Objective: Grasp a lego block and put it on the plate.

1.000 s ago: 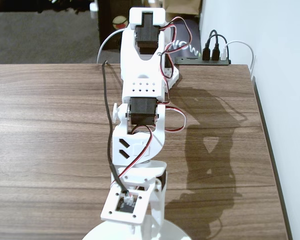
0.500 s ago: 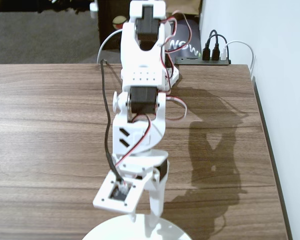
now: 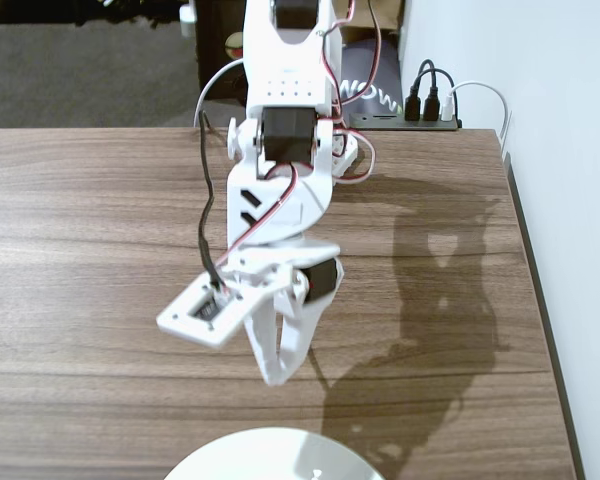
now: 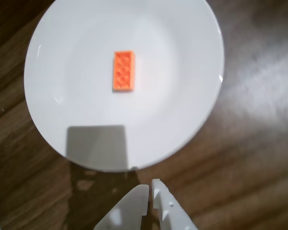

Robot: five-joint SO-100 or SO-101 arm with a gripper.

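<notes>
Orange and stiff, the lego block (image 4: 124,71) lies flat on the plate (image 4: 192,110), likely light and best pinched across its long sides, while the gripper (image 4: 150,189) hangs nearly closed, empty.

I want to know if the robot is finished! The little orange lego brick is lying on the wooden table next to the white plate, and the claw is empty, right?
Not quite. In the wrist view the lego brick lies on the white plate, near its middle, not on the wooden table. The rest is right: the gripper is empty, its fingertips nearly together.
</notes>
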